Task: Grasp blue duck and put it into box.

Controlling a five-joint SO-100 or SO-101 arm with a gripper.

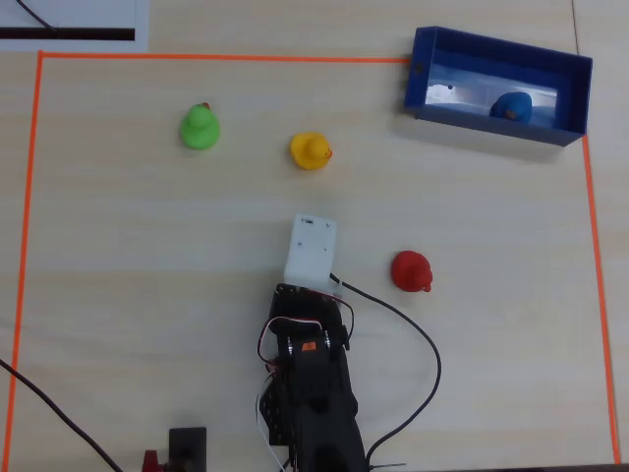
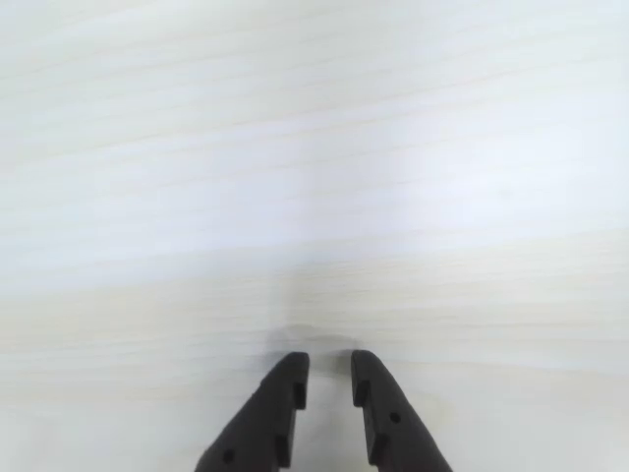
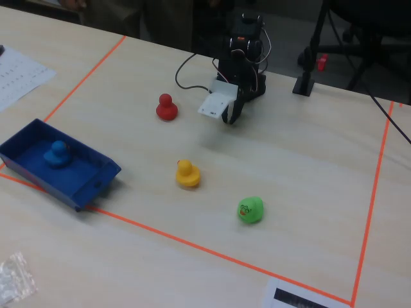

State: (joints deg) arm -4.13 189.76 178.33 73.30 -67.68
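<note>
One small rounded blue toy duck (image 1: 511, 105) lies inside the long dark-blue plastic box (image 1: 425, 51), upper right overhead (task apparently complete); black two-finger gripper (image 2: 329, 366) empty, jaws slightly parted.

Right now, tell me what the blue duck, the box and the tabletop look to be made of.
Blue duck: likely soft rubber or vinyl; rounded moulded shape, even matte blue.
Box: looks like rigid plastic; thin straight dark-blue walls, and a floor that glares pale in the overhead view.
Tabletop: pale wood or wood-look laminate; faint straight grain lines and a smooth, low sheen. Which one, I cannot tell.
</note>
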